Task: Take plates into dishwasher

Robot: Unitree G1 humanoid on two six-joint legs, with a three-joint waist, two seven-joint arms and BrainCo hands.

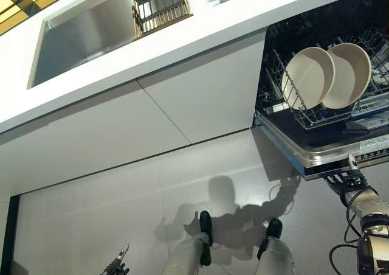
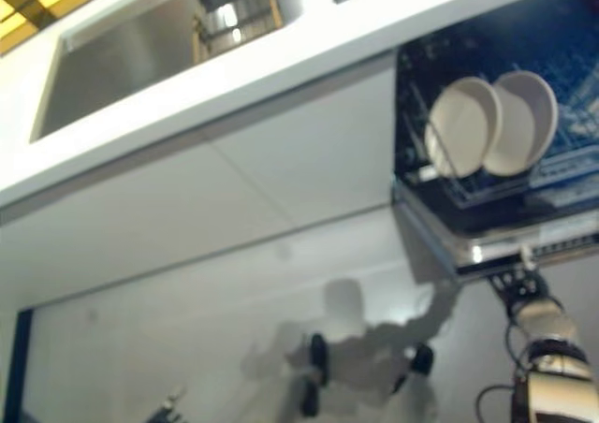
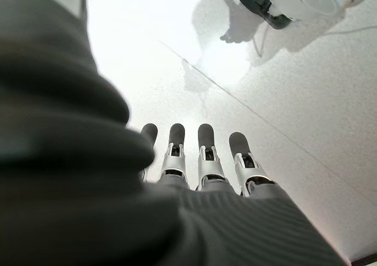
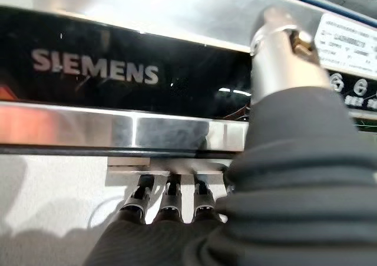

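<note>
Two cream plates (image 1: 309, 77) (image 1: 347, 74) stand upright side by side in the wire lower rack (image 1: 322, 114) of the open dishwasher at the right. Its door (image 1: 340, 153) hangs down and open, steel edge towards me. My right hand (image 1: 351, 181) is at the door's front edge: in the right wrist view its straight fingers (image 4: 171, 198) reach under the door's lip, tips hidden, and the thumb (image 4: 280, 60) rests against the steel top edge. My left hand (image 1: 117, 264) hangs low at the bottom left over the floor, its fingers (image 3: 206, 154) straight and holding nothing.
A white counter (image 1: 200, 34) runs across the top with a steel sink (image 1: 85, 31) and a wire dish rack (image 1: 159, 6) beside it. White cabinet fronts (image 1: 152, 117) stand left of the dishwasher. Pale floor (image 1: 109, 208) lies below.
</note>
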